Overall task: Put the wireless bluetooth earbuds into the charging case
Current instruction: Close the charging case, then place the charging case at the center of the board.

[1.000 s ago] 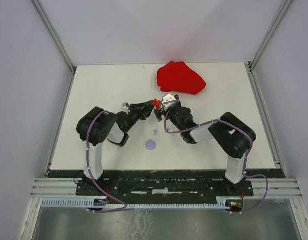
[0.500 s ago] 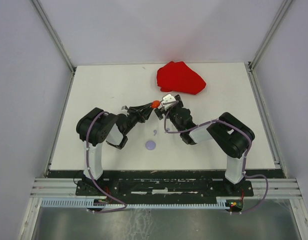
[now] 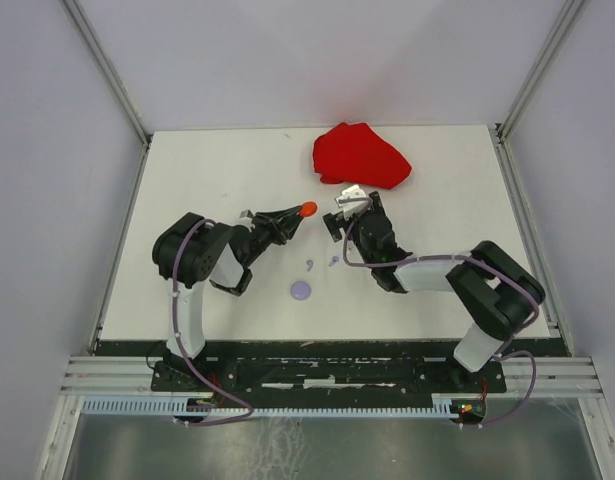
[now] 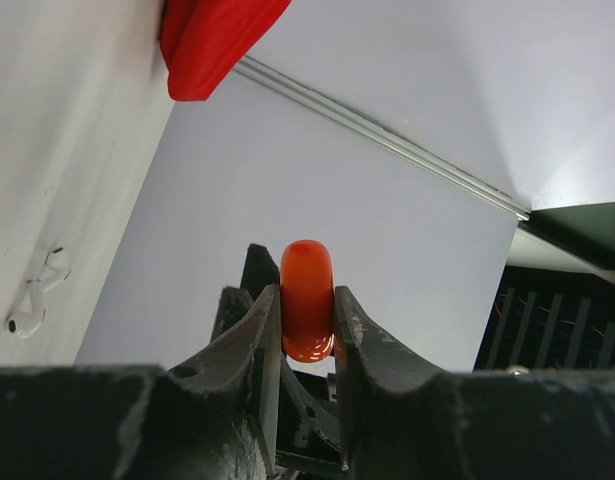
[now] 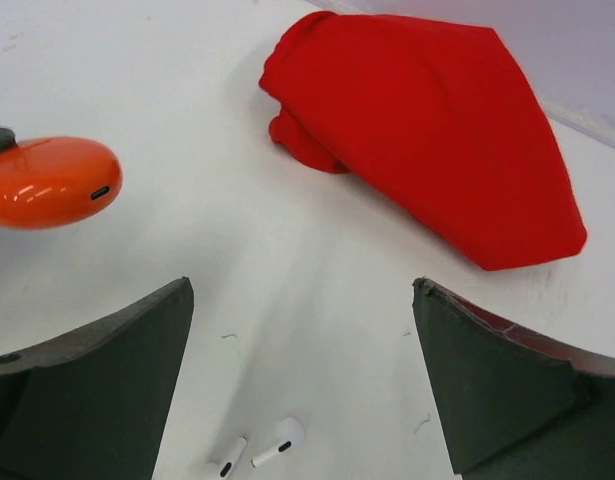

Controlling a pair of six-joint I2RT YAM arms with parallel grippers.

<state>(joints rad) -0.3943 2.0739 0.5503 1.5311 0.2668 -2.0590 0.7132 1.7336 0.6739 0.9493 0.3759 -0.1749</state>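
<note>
My left gripper (image 3: 299, 213) (image 4: 307, 296) is shut on a glossy orange-red charging case (image 3: 307, 209) (image 4: 307, 298), pinched edge-on and held above the table. The case (image 5: 47, 182) also shows at the left of the right wrist view, its lid closed. My right gripper (image 3: 337, 228) (image 5: 299, 290) stands open just right of the case, with nothing between its fingers. Two white earbuds (image 5: 277, 445) (image 3: 334, 260) (image 4: 32, 300) lie side by side on the table beneath it. A small lilac earbud (image 3: 310, 265) lies a little to their left.
A round lilac case (image 3: 302, 290) lies on the white table (image 3: 207, 180) nearer the arm bases. A crumpled red cloth (image 3: 360, 155) (image 5: 437, 130) (image 4: 212, 35) sits at the back, right of centre. Grey walls enclose the table on three sides.
The right gripper has drawn back to the right, away from the orange-red case, uncovering the white earbuds. The left gripper keeps hold of the case, which has barely moved.
</note>
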